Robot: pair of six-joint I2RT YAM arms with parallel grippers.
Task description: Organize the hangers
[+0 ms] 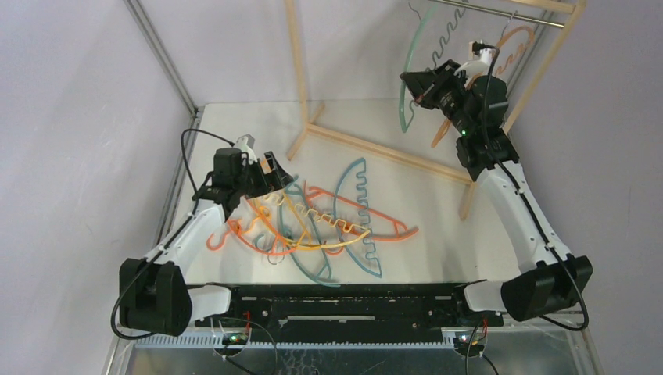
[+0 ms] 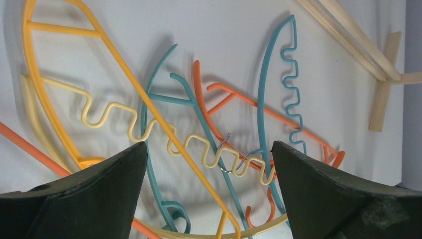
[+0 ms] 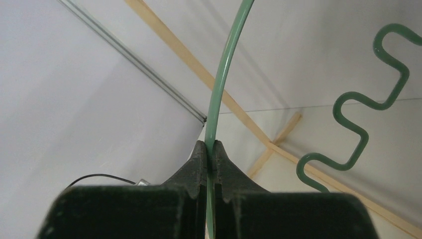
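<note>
Several orange, yellow and teal hangers (image 1: pixel 328 226) lie tangled in a heap on the white table. My left gripper (image 1: pixel 270 176) hovers open over the heap's left end; in the left wrist view a pale yellow wavy bar (image 2: pixel 149 132) and a yellow-orange hanger arm (image 2: pixel 124 74) lie between its wide-apart fingers. My right gripper (image 1: pixel 426 86) is raised by the wooden rack and shut on the curved arm of a teal hanger (image 1: pixel 408 74), which also shows pinched between the fingertips in the right wrist view (image 3: pixel 221 79). An orange hanger (image 1: pixel 512 43) hangs on the metal rod (image 1: pixel 500 13).
The pale wooden rack frame (image 1: pixel 375 148) stands at the back right, its base bars lying across the table. A metal corner post (image 1: pixel 160 51) runs up the back left wall. The black arm-base rail (image 1: pixel 344 301) lines the near edge.
</note>
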